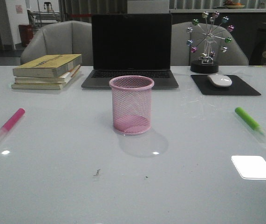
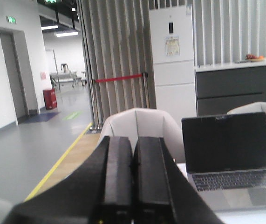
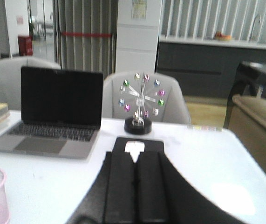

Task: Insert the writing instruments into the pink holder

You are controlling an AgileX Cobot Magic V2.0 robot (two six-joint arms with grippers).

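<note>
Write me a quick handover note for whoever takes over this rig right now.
Left gripper: shut, holding nothing, raised off the table.
Right gripper: shut, holding nothing, also raised.
Pink holder: upright at the middle of the table, in front of the laptop, nothing in it.
Pink highlighter: flat on the table, left side.
Green highlighter: flat on the table, right side.
Done: nothing.
Left: pick up each highlighter and drop it in the holder.

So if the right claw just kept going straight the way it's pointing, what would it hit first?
Probably the white mouse on its black pad: it lies dead ahead of the shut right gripper. The pinwheel ornament is behind it. Depth is hard to judge.
</note>
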